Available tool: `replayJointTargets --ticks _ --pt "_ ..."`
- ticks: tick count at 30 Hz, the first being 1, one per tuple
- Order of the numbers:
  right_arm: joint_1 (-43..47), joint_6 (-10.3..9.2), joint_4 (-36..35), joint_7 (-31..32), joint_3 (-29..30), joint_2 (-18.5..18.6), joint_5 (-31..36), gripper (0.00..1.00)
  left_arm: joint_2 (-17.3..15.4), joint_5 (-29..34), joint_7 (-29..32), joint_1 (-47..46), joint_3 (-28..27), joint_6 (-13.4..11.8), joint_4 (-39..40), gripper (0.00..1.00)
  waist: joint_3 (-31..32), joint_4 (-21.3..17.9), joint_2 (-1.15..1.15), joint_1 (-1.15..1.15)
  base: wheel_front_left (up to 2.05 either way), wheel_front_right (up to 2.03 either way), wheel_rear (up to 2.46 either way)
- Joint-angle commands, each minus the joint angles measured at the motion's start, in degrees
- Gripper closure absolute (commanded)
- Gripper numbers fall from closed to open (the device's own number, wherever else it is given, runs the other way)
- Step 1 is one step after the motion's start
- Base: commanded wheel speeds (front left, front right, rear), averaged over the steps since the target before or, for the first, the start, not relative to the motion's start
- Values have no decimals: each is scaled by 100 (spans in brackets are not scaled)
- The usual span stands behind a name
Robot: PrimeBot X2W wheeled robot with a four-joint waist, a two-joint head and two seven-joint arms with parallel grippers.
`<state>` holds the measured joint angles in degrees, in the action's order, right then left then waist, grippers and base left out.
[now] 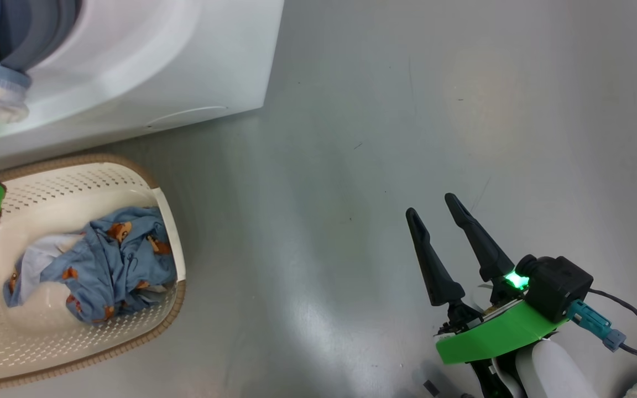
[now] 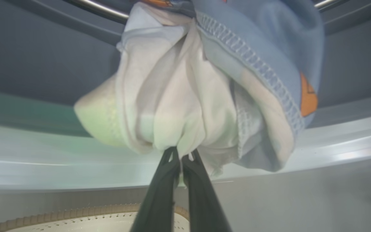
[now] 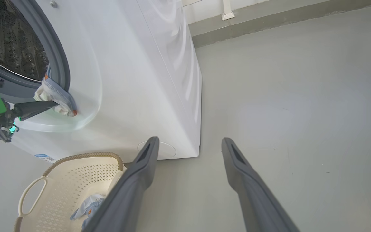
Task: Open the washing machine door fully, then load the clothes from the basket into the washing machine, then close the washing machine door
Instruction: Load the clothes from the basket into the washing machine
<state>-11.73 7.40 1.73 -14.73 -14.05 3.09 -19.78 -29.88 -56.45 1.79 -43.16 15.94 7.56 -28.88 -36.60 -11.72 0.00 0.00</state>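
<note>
My left gripper [image 2: 182,157] is shut on a fold of the clothes [image 2: 204,96], a white and light-blue bunch hanging over the grey seal at the mouth of the washing machine [image 3: 140,80]. In the right wrist view the same gripper [image 3: 48,105] pinches that bunch [image 3: 56,96] from the left. More light-blue clothes [image 1: 108,260] lie in the cream basket [image 1: 75,177] on the floor below. My right gripper [image 1: 432,205] stands open and holds nothing, out over bare floor to the right. The washing machine door is out of view.
The steel drum [image 3: 8,48] is dark behind the seal. A round white cap [image 3: 158,150] sits low on the washer's front, just above the basket [image 3: 76,174]. Grey floor [image 1: 407,110] spreads right of the machine, up to a wall skirting [image 3: 269,19].
</note>
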Motion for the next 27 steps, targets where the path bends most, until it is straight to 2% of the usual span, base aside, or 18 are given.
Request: replayJointTargets --ticks 1,10,19,27 --pt "113 9 -120 -27 -108 -22 -33 0 -336 19 -251 -457 -251 -9 198 100 17 37 0 0 0 0 0" --pt "102 9 11 -27 -37 -22 20 0 -638 457 -1024 -308 132 -8 416 100 254 308 0 0 0 0 0" --pt "74 9 143 -27 -47 -22 54 0 -708 588 -1063 -372 224 -50 646 100 386 403 0 0 0 0 0" --pt "123 9 85 -27 -99 -22 24 0 -853 783 -1192 -873 190 -81 624 100 290 212 0 0 0 0 0"
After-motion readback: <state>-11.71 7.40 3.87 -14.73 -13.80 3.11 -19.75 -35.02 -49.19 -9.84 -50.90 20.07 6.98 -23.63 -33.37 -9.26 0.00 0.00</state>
